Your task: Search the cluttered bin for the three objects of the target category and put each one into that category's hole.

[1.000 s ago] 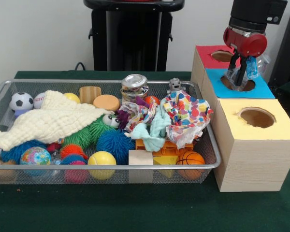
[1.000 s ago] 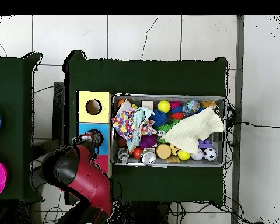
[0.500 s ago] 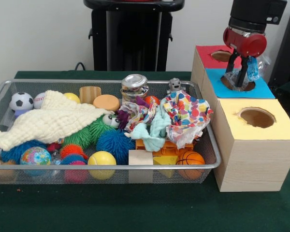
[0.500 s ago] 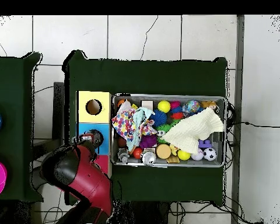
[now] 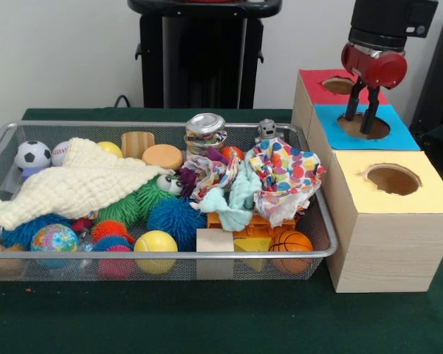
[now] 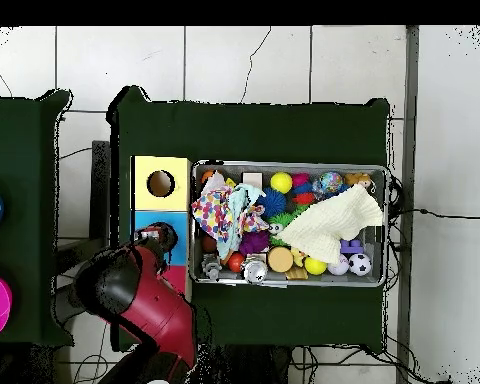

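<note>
My gripper (image 5: 359, 123) hangs right over the round hole (image 5: 380, 130) in the blue-topped box (image 5: 400, 137). It is open, and nothing shows between its black fingers (image 5: 371, 118). In the overhead view the red arm (image 6: 134, 300) covers most of that box, with the gripper (image 6: 158, 238) at its end. The wire bin (image 5: 207, 255) left of the boxes holds a cream cloth (image 5: 81, 184), a polka-dot cloth (image 5: 288, 177), a metal tin (image 5: 205, 131), spiky balls (image 5: 176, 220) and several smooth balls.
A red-topped box (image 5: 319, 90) with a hole stands behind the blue one, and a yellow-topped box (image 5: 391, 228) with a hole (image 5: 392, 179) in front. In the overhead view the bin (image 6: 289, 280) lies right of the boxes on green cloth.
The clear and blue plastic thing that hung in the gripper over the blue hole is gone from view. The gripper has opened.
</note>
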`<control>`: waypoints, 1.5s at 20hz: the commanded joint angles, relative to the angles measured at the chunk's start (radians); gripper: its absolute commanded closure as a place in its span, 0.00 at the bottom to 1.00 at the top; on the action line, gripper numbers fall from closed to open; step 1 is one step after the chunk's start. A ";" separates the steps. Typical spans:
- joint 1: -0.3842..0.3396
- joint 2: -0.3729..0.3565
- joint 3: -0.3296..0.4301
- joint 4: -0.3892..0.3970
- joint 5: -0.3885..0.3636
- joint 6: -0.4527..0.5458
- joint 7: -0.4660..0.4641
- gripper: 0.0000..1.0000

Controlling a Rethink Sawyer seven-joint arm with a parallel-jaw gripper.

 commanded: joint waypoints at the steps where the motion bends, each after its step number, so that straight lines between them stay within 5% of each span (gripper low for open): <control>1: -0.031 -0.019 0.103 0.034 0.038 0.097 0.289 0.00; 10: 0.002 -0.012 -0.073 -0.058 -0.096 0.296 0.335 0.00; 16: -0.044 -0.032 -0.128 -0.082 -0.158 0.366 0.252 0.00; 23: -0.126 -0.061 -0.100 -0.042 -0.178 0.316 0.135 0.00; 30: -0.266 -0.074 0.070 0.040 -0.161 0.099 0.008 0.00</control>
